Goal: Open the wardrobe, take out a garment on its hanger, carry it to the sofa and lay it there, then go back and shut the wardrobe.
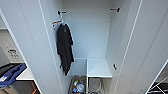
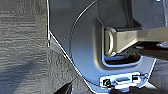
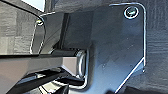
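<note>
wardrobe (image 1: 97, 37) doors wide open, black t-shirt (image 1: 64, 48) hanging inside, grey carpet (image 2: 22, 45) below, both pincers open

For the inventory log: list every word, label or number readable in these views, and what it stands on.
No text can be read.
Panel left of the open wardrobe: dark marks, too blurred.
Items in the bin on the wardrobe floor: colours, no legible print.
Black T-shirt: no lettering visible.

Open wardrobe (image 1: 100, 37) holds a hanging black T-shirt (image 1: 64, 47).
</note>
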Controlling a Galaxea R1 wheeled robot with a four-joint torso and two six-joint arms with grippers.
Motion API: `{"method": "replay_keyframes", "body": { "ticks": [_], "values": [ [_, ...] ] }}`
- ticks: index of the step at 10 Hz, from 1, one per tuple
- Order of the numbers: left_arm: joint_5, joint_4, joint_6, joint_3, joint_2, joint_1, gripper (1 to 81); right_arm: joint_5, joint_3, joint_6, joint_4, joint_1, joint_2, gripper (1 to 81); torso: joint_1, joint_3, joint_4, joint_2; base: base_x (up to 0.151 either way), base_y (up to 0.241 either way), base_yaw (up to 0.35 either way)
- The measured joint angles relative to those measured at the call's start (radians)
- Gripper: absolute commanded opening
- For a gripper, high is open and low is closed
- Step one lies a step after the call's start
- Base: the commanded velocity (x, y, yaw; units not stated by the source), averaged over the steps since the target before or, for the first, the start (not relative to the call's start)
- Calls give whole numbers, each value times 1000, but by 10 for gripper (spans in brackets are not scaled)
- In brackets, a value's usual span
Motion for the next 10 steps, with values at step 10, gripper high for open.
{"method": "replay_keyframes", "body": {
  "ticks": [10],
  "values": [
    [-190,-131,119,616,-651,-141,811,3,387,7,242,260,-528,811,1,0,0,0,0,0,0]
  ]
}}
